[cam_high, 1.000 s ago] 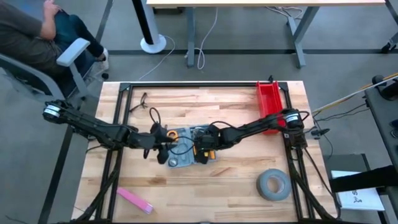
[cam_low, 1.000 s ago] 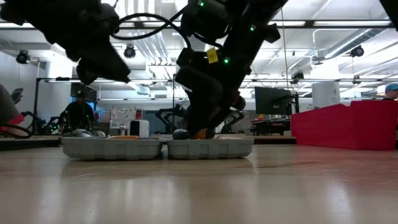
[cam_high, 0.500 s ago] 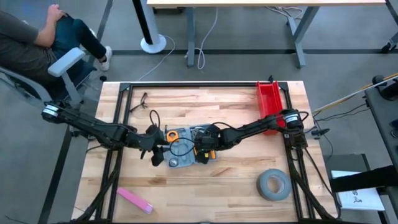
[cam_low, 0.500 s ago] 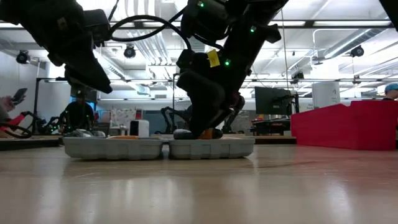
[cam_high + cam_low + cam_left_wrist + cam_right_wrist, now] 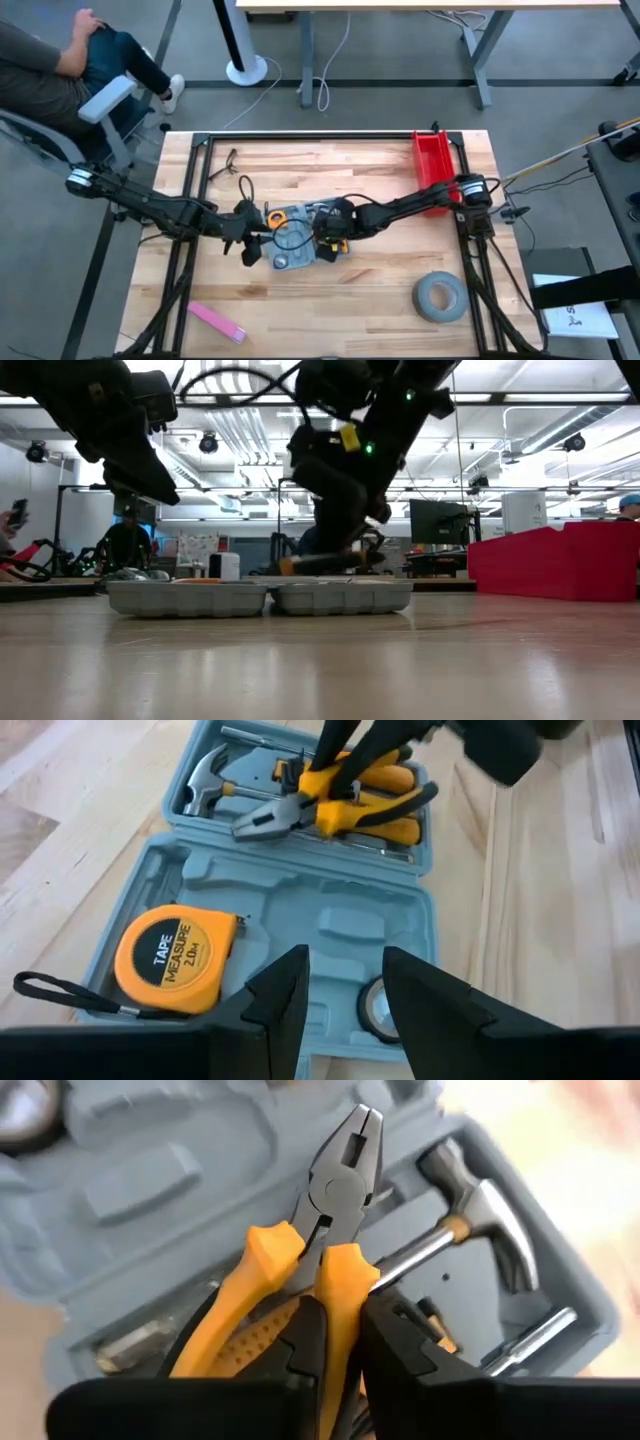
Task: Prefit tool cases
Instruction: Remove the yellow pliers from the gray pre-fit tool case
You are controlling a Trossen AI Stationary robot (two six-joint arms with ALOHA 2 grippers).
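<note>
Partly filled, the tool case (image 5: 300,910) holds hammer (image 5: 205,775) and tape measure (image 5: 172,956); right gripper (image 5: 335,1335) clamps pliers (image 5: 320,1230) above it, left gripper (image 5: 345,995) half-open.

Pliers (image 5: 318,1250), yellow-handled, steel nose closed: held in my right gripper (image 5: 338,1342), my two dark fingers (image 5: 303,1342) pinched on one yellow handle, the nose pointing away from me over the case.

Tool case (image 5: 150,1210), blue-grey plastic, lying open beneath the pliers: moulded recesses showing, one small raised block in an empty bay.

Hammer (image 5: 470,1230), steel head with a claw, seated in the case just beside the pliers; its shaft runs under their handles.

Steel rod-like tool (image 5: 530,1335), seated near the case's edge beyond the hammer; kind unclear.

Table (image 5: 560,1190), pale wood, beside the case.
</note>
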